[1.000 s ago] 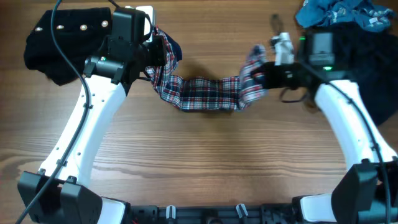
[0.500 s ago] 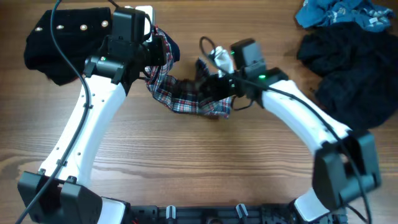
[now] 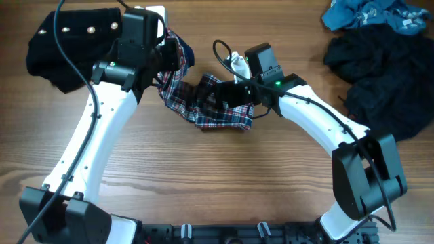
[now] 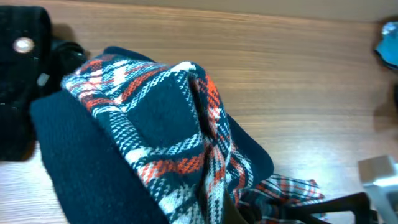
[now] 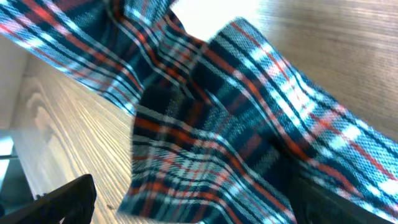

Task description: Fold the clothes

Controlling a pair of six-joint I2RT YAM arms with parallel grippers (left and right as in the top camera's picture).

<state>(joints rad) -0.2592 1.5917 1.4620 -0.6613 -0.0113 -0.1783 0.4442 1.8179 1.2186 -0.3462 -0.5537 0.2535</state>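
Overhead view: the plaid garment [image 3: 217, 112] lay bunched on the table [image 3: 217, 183], midway between the left and right edges and nearer the far edge than the near one.
Left pincer [image 3: 169, 62]: plaid buried its fingers in the left wrist view. 1 end of the cloth rose off the wood up to it, so I judged it to be pinching that end.
Right pincer [image 3: 222, 95]: it sat low over the heap. In the right wrist view its 2 fingers [image 5: 62, 194] stood wide apart at the bottom corners with plaid loose between them, so it was spread and gripping nothing.
Why held so: the left likely kept 1 end anchored and raised while the right laid the other end across toward it. The doubled layers under the right pincer fitted a 1st fold.
Fold so far: rumpled, with unmatched edges. By my judgement it needed smoothing.
Other clothes: a black studded garment [image 3: 61, 41] lay at the far-left corner and a blue garment [image 3: 373, 13] at the far-right corner. A black heap [image 3: 380, 74] lay just nearer, along the right edge. All 3 looked unfolded.
Containers: none showed, and every garment lay straight on the table.
Risk: a left pull could drag the fold open.
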